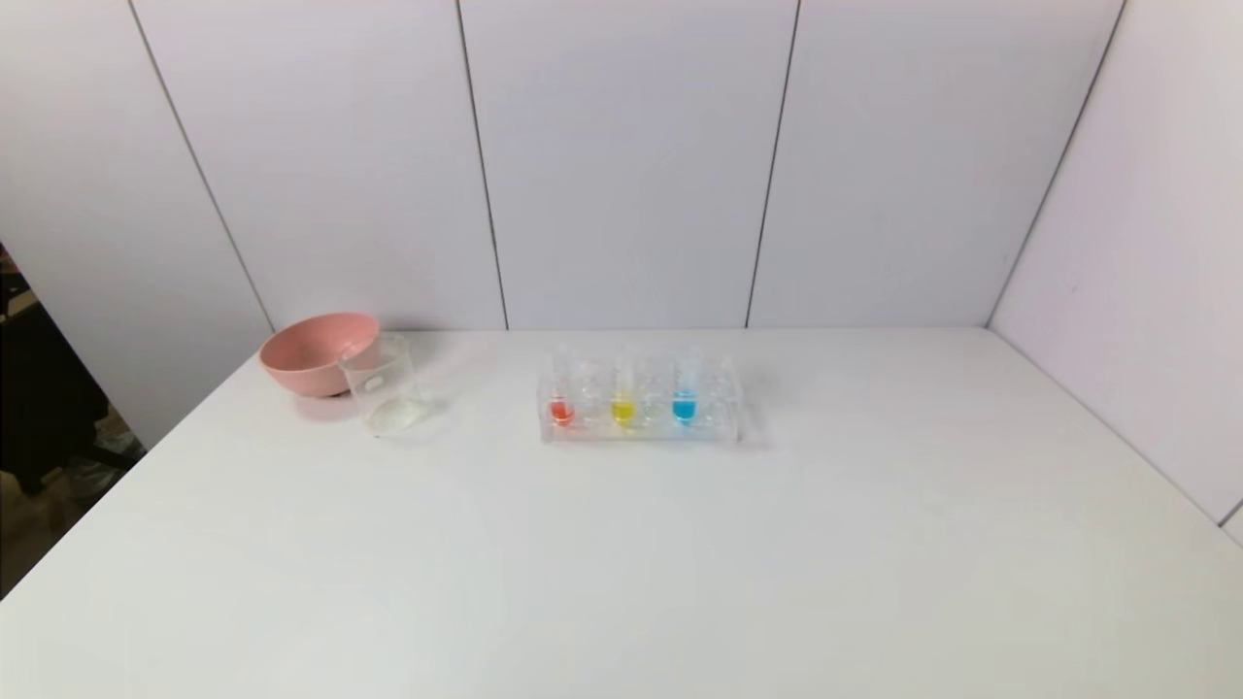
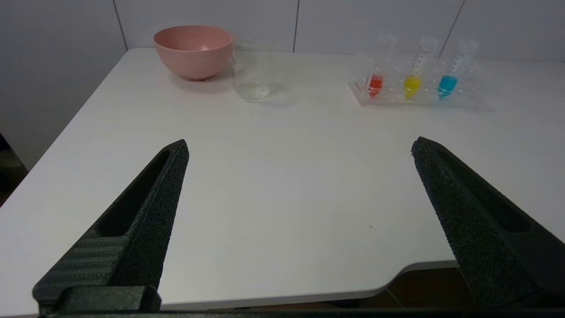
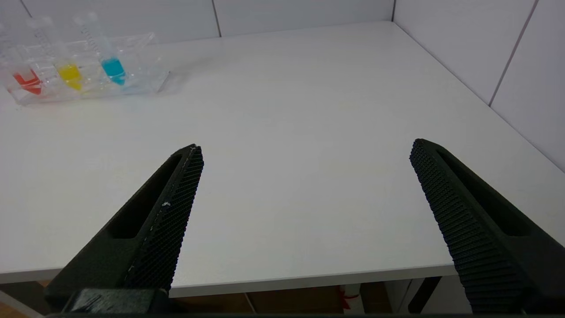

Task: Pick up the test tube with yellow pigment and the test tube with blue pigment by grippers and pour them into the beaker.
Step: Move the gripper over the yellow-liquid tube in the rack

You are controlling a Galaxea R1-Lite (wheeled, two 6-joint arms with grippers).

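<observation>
The test tube with yellow pigment (image 1: 622, 403) (image 2: 413, 79) (image 3: 66, 68) and the test tube with blue pigment (image 1: 685, 400) (image 2: 450, 77) (image 3: 110, 64) stand upright in a clear rack (image 1: 641, 432) at the table's middle back. The clear beaker (image 1: 386, 388) (image 2: 251, 73) stands to the rack's left. Neither arm shows in the head view. My left gripper (image 2: 300, 148) hangs open and empty over the near left of the table. My right gripper (image 3: 304, 150) is open and empty over the near right edge, far from the rack.
A pink bowl (image 1: 316, 351) (image 2: 194, 51) sits just behind the beaker at the back left. A tube with red liquid (image 1: 561, 406) (image 2: 376, 79) stands in the rack's left slot. Walls close the back and right sides. The white table (image 1: 621, 582) has an edge near both grippers.
</observation>
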